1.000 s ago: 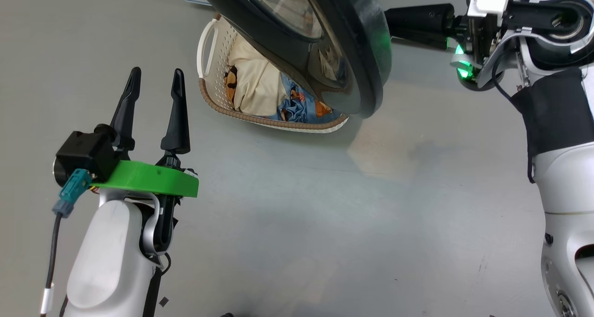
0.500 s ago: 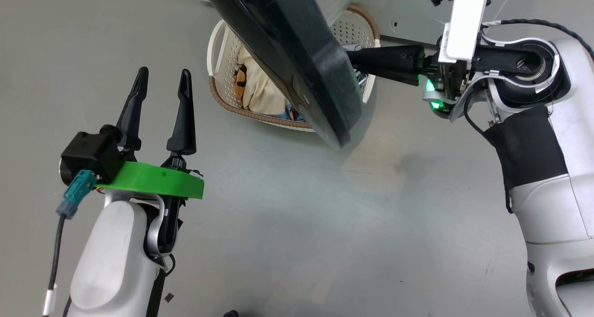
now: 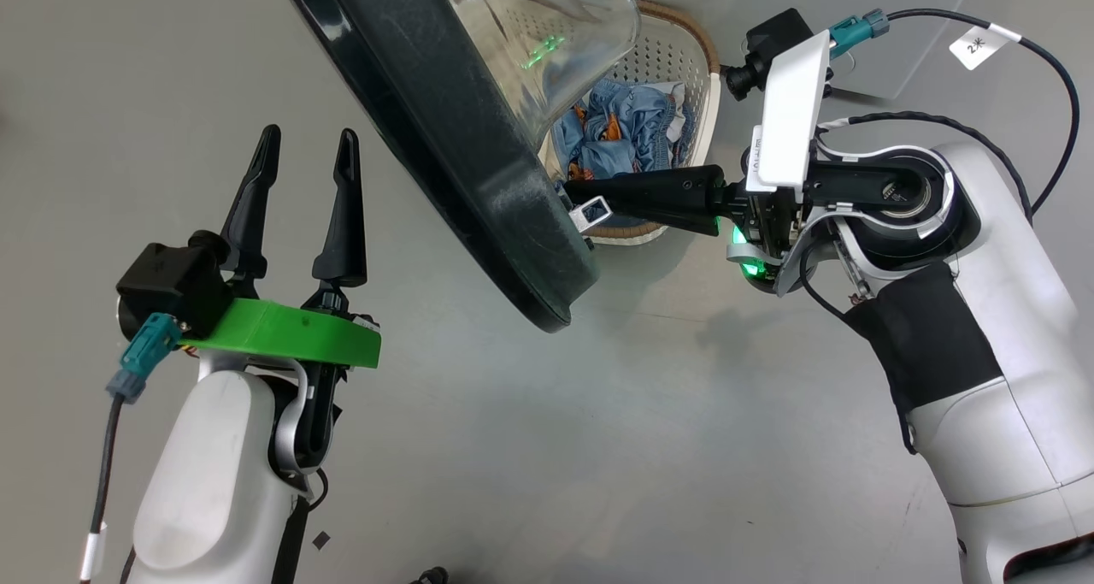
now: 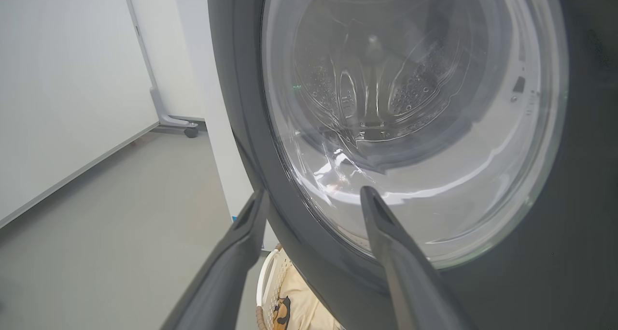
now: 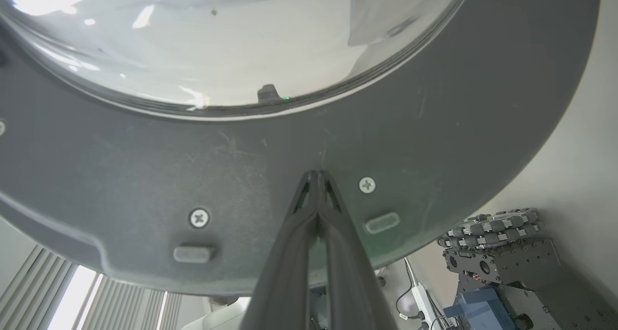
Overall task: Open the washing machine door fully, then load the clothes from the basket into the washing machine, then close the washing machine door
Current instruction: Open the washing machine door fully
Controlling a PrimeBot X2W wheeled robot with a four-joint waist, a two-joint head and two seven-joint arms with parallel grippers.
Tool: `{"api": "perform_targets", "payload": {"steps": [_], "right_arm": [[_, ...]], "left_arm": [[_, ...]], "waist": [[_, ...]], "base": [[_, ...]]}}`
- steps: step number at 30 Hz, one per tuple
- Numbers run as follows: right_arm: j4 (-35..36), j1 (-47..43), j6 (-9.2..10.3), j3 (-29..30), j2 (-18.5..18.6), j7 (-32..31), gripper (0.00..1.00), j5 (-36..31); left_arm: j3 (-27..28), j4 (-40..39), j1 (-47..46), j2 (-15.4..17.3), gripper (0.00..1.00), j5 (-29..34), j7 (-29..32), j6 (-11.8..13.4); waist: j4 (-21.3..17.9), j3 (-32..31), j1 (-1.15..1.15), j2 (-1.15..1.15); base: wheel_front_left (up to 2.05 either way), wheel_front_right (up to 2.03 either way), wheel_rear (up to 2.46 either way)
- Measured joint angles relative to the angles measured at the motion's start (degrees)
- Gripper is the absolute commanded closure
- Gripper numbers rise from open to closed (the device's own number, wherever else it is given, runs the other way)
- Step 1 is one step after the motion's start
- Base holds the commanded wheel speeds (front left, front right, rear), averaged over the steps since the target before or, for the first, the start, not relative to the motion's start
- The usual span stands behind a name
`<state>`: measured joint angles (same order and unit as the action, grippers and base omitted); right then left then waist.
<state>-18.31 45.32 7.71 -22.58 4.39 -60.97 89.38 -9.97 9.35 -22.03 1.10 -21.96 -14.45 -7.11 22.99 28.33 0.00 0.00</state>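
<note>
The washing machine door (image 3: 444, 131) stands ajar, its black rim slanting across the head view and its glass bowl (image 3: 530, 37) bulging to the right. My right gripper (image 3: 571, 196) is shut, its tips pressed against the door's inner face (image 5: 145, 165); the right wrist view shows them meeting at the dark rim, right gripper (image 5: 316, 174). My left gripper (image 3: 309, 135) is open and empty, left of the door. In the left wrist view, left gripper (image 4: 314, 191) faces the door's outer glass (image 4: 410, 103), through which the steel drum (image 4: 367, 88) shows. The basket (image 3: 699, 71) holds light blue clothes (image 3: 620, 126); a cream garment (image 4: 301, 303) shows under the door.
Grey floor (image 3: 555, 447) spreads in front of me. A white panel (image 4: 212, 103) of the washing machine stands left of the door. A white wall and a wheeled frame foot (image 4: 190, 129) lie far left. A dark wheeled base (image 5: 497, 257) sits below the door.
The door has swung further, from showing its outer face to showing its inner bowl, with my shut right gripper following against it. The basket's right side is uncovered. The view has shifted slightly.
</note>
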Motion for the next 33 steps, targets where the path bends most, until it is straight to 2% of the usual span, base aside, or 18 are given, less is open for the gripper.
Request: {"api": "perform_targets", "payload": {"steps": [15,33], "right_arm": [[1.31,-0.32,0.00,-4.01,0.40,5.43,1.00,2.56],[1.77,-1.94,-0.01,-2.37,0.04,11.95,1.00,4.94]], "left_arm": [[-0.07,0.12,0.01,0.00,0.00,-0.80,0.00,0.01],[2.30,1.49,2.22,0.01,0.00,2.88,0.00,0.01]], "waist": [[0.41,-0.57,0.00,0.00],[-2.06,-4.97,0.00,0.00]], "base": [[0.00,0.00,0.00],[0.00,0.00,0.00]]}}
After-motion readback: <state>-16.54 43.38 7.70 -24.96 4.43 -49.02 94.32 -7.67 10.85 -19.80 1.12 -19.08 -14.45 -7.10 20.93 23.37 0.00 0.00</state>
